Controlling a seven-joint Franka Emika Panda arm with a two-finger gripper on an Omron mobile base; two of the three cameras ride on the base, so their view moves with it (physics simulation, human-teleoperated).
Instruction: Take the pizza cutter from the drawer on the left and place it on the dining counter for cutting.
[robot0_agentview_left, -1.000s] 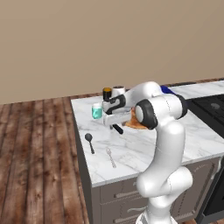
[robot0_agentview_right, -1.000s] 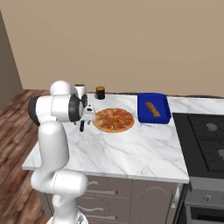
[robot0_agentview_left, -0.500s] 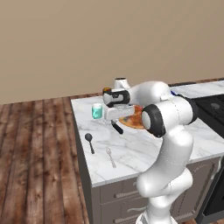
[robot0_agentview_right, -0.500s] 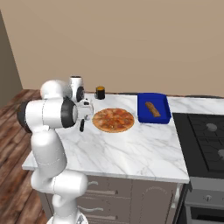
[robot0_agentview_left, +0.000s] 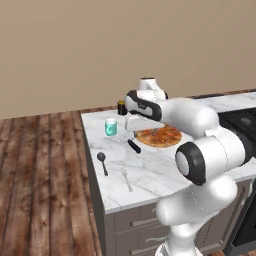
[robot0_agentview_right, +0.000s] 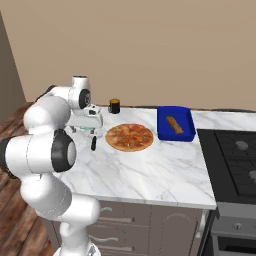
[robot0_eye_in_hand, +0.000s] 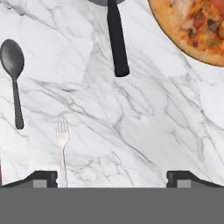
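Pizza (robot0_agentview_left: 158, 136) is laid flat mid-worktop, w/ a dark cup (robot0_agentview_right: 114, 106) near the back edge behind it. Blue tray (robot0_agentview_right: 175, 123) w/ a brown item inside is set beside the pizza, twd the hob (robot0_agentview_right: 235, 152). Teal glass (robot0_agentview_left: 111, 127) is stood nr the end edge. Dark spoon (robot0_eye_in_hand: 14, 76) & silver fork (robot0_eye_in_hand: 62, 148) are laid parallel, apart, twd the front corner.

We see a white marble counter (robot0_agentview_right: 165, 175) across the middle of the frame. A round pizza (robot0_agentview_right: 129, 137) lies at its centre. Just left of the pizza, a short black-handled tool (robot0_agentview_right: 93, 144) lies on the marble. Behind the pizza stands a small dark cup (robot0_agentview_right: 114, 106). To the right sits a blue tray (robot0_agentview_right: 175, 123) holding a brown pastry. A stove (robot0_agentview_right: 235, 155) fills the right edge. Our white arm bends over the counter's left end.
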